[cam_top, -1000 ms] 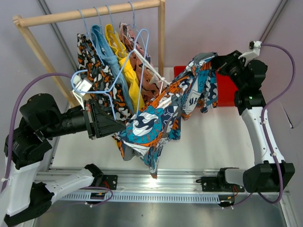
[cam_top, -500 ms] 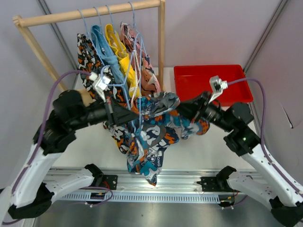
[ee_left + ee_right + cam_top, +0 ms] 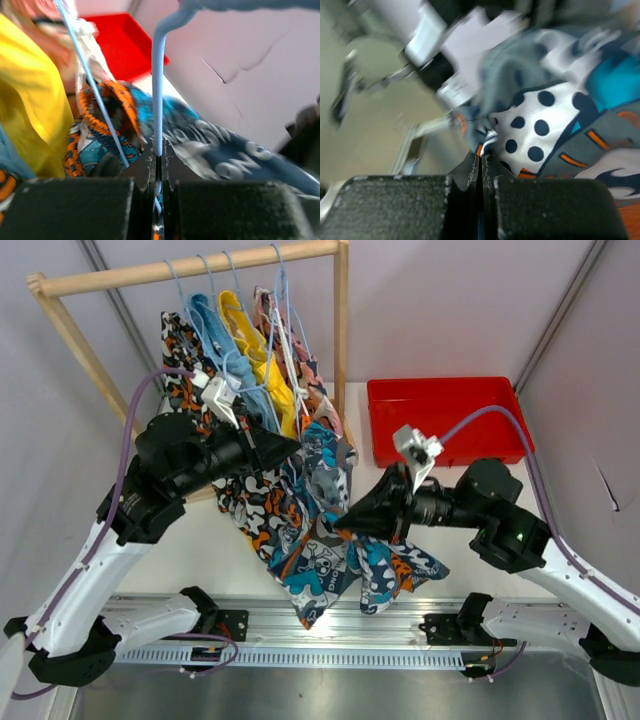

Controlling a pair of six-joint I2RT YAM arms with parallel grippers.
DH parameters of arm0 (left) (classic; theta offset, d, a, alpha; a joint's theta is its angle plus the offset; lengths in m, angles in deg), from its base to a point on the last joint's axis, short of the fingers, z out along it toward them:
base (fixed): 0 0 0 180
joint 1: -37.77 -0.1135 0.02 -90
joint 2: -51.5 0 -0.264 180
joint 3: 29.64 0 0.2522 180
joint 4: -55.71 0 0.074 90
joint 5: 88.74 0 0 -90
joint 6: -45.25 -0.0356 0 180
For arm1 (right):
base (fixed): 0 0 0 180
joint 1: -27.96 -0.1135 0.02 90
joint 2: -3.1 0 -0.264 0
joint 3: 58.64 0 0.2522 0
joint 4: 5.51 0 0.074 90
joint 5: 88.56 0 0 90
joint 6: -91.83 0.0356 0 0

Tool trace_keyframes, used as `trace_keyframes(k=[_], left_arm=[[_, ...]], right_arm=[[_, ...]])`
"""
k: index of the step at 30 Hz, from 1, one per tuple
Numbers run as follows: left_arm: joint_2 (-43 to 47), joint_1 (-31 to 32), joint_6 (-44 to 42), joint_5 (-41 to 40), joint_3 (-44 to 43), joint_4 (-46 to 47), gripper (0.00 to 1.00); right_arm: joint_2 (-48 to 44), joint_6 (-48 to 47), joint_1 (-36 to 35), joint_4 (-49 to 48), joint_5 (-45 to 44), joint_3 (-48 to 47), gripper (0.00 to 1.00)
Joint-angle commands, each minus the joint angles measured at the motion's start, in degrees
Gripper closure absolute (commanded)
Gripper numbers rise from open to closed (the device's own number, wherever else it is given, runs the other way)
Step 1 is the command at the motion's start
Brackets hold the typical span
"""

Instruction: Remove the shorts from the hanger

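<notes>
Blue-orange shorts [image 3: 312, 562] (limp) in right hand [image 3: 348, 528]

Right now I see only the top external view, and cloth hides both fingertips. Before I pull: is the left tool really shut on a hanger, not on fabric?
Observer: Yes. In the left wrist view the left tool is pinched shut on a pale blue hanger wire, which rises from between its fingertips.
Operator: And the right tool, does it have cloth?
Observer: It does. The right wrist view shows the right tool shut on the blue-orange patterned cloth shorts, gripping at a white patch with dark dots.
</notes>
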Motion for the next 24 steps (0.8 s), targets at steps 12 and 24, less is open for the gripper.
trace_keyframes(k=[12,24], left_arm=[[-7.1,0.2,-11.9,-6.7,-20.1,2.0,1.0],[2.9,0.1,-2.0,-8.0,2.1,30.2,1.0]], right_arm=[[1.4,-6.0,-15.0,8.0,8.1,2.6,1.0],[7.2,-3.9,-18.4,-1.3,8.2,7.5,1.0]])
